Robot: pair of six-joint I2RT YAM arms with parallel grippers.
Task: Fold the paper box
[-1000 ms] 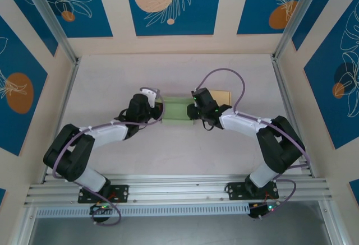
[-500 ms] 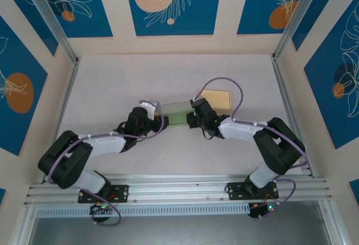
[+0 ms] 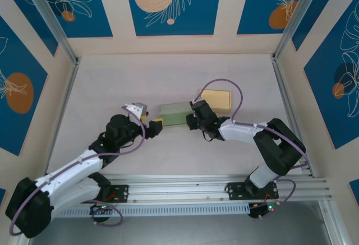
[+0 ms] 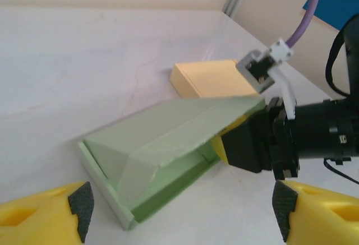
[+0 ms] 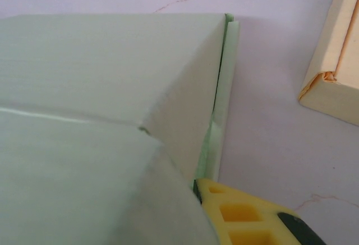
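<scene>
Mid-fold: the paper box (image 3: 175, 113) sits just beside the yellow box (image 3: 216, 98), lid half raised. The right gripper (image 3: 192, 120) pinches its end nearest the yellow box; the left gripper (image 3: 151, 123) gapes open on the far side. Next, likely: press the lid shut.

left gripper (image 4: 182, 208) jaws wide apart; right gripper (image 3: 189, 121) jaws clamped

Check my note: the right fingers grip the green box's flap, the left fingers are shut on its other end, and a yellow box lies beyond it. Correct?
Not quite. The left fingers stand open and apart from the green box, as the left wrist view shows. The rest holds: the right fingers grip its flap, and the yellow box lies beyond it.
</scene>
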